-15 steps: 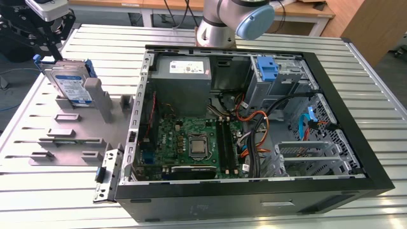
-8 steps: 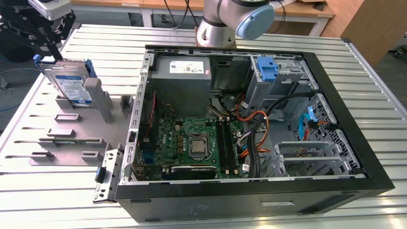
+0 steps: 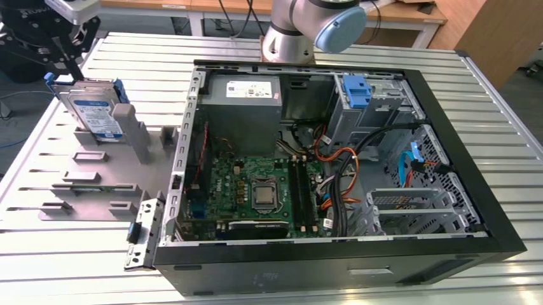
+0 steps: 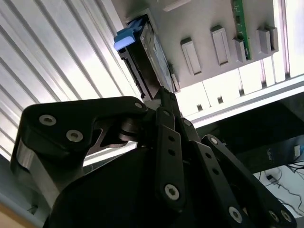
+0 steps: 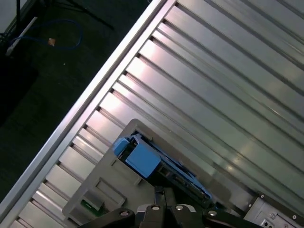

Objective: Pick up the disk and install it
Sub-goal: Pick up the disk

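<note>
The disk [image 3: 91, 113] is a silver drive with a white-and-blue label and blue rails. It stands on edge in a grey holder plate [image 3: 102, 175] at the exterior view's left, beside the open computer case. My gripper [image 3: 61, 63] hangs just above the disk's far upper corner with its fingers drawn together and nothing between them. In the second wrist view the gripper [image 4: 163, 92] tapers to a point right by the disk [image 4: 152, 52] and its blue tab [image 4: 127, 38]. In the first wrist view the gripper [image 5: 160, 192] sits close to the disk's blue end [image 5: 142, 159].
The open black computer case [image 3: 488, 190] lies on the slatted aluminium table [image 3: 51, 267], with a motherboard [image 3: 254, 190], a grey power supply [image 3: 244, 92] and a blue bracket [image 3: 357, 92] in the drive bay. The arm's base [image 3: 293, 35] stands behind the case.
</note>
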Robot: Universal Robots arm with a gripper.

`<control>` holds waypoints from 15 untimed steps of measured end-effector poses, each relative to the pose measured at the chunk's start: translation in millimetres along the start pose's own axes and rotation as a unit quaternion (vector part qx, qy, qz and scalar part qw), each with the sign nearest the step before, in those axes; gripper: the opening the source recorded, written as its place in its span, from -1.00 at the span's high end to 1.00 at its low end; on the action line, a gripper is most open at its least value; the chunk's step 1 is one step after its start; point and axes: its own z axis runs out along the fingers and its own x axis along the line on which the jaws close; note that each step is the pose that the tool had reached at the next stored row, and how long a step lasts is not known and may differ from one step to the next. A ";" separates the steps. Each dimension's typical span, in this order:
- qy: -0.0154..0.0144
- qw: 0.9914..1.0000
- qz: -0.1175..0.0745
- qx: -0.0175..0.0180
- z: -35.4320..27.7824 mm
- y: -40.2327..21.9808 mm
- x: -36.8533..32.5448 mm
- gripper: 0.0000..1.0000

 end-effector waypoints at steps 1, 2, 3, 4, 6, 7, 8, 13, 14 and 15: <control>0.000 1.000 -0.006 -0.001 0.1 0.0 0.0 0.79; -0.001 1.000 -0.012 -0.002 0.2 0.0 0.0 0.79; -0.001 1.000 -0.017 -0.003 0.2 0.0 0.0 0.79; -0.002 1.000 -0.022 -0.004 0.3 0.0 0.0 0.79; -0.005 0.999 -0.031 -0.009 0.3 0.0 0.0 0.79; -0.007 0.999 -0.034 -0.011 0.2 0.0 0.0 0.79; -0.009 0.999 -0.038 -0.014 0.3 0.0 0.0 0.79; -0.021 0.998 -0.054 -0.031 0.3 0.0 0.0 0.79; -0.023 0.997 -0.057 -0.034 0.2 0.0 0.0 0.79; -0.026 0.997 -0.060 -0.038 0.2 0.0 0.0 0.79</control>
